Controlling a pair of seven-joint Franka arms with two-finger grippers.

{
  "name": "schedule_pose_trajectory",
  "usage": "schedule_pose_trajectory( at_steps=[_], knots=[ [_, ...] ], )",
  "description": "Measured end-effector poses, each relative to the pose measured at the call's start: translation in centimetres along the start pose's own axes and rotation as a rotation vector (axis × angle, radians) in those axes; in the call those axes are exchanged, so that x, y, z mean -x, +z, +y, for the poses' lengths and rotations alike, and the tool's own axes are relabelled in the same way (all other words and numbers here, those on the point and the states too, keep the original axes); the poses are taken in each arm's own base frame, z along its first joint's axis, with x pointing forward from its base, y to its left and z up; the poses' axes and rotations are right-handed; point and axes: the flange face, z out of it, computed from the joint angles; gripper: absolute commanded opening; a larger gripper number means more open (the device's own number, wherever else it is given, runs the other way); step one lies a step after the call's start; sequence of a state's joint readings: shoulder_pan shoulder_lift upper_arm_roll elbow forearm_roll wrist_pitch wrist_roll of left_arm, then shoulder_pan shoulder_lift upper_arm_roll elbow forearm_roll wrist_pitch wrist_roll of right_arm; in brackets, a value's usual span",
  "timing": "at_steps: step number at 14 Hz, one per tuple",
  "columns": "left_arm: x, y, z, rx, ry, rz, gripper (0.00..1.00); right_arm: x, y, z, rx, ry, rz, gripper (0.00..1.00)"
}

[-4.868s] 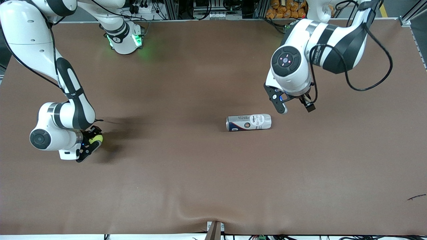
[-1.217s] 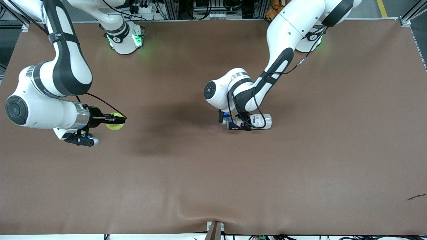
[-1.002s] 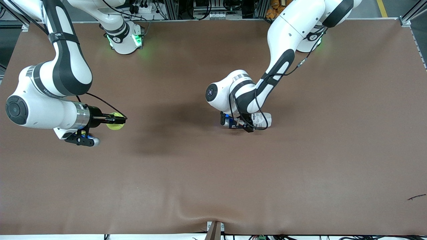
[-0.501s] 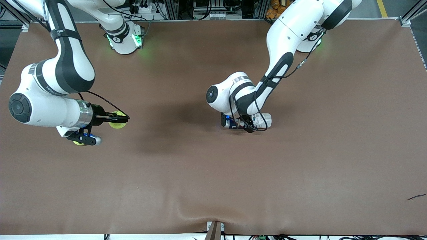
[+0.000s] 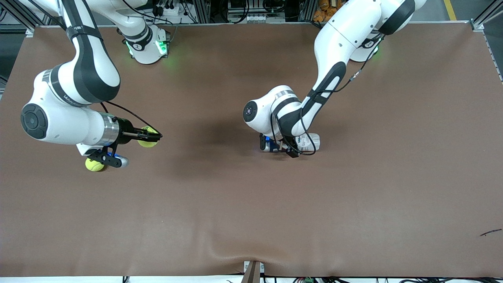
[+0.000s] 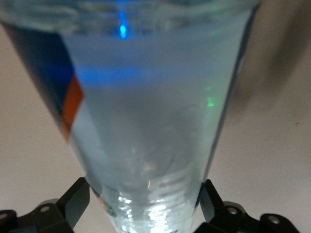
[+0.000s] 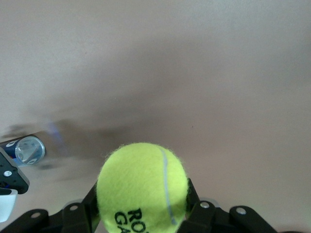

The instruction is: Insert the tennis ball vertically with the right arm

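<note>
The right claw (image 5: pixel 151 136) grips a yellow tennis ball (image 5: pixel 147 141) above the brown bench (image 5: pixel 251 212), toward the right arm's end. The left claw (image 5: pixel 279 146) stands wide around the clear ball can (image 5: pixel 308 141) lying mid-bench. A second tennis ball (image 5: pixel 93 164) rests at about seven o'clock from the held one.

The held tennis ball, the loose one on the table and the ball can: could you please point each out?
Held tennis ball (image 7: pixel 142 187): right wrist view, felt centre.
Loose tennis ball (image 5: pixel 93 165): front view, visible part.
Ball can (image 5: pixel 309 141): front view, white label.
</note>
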State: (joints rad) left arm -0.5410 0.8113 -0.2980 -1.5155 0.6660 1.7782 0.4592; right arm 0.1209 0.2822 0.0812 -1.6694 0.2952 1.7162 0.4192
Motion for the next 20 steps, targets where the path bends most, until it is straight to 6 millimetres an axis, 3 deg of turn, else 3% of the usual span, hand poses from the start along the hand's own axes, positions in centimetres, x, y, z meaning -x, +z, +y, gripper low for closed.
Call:
schedule_pose_trajectory(
  at_steps=[4,9,20],
  knots=[
    [0.16,0.14,-0.37,-0.002,-0.006,0.01,0.98,0.12,-0.07,-0.06,-0.003,0.013,-0.003,0.22],
    [0.05,0.05,-0.38,-0.006,-0.006,0.018,0.8,0.29,0.02,-0.37,-0.006,0.024,-0.006,0.22],
    [-0.18,-0.29,-0.25,-0.012,-0.003,0.022,0.75,0.48,0.01,-0.64,-0.008,0.034,-0.006,0.22]
  ],
)
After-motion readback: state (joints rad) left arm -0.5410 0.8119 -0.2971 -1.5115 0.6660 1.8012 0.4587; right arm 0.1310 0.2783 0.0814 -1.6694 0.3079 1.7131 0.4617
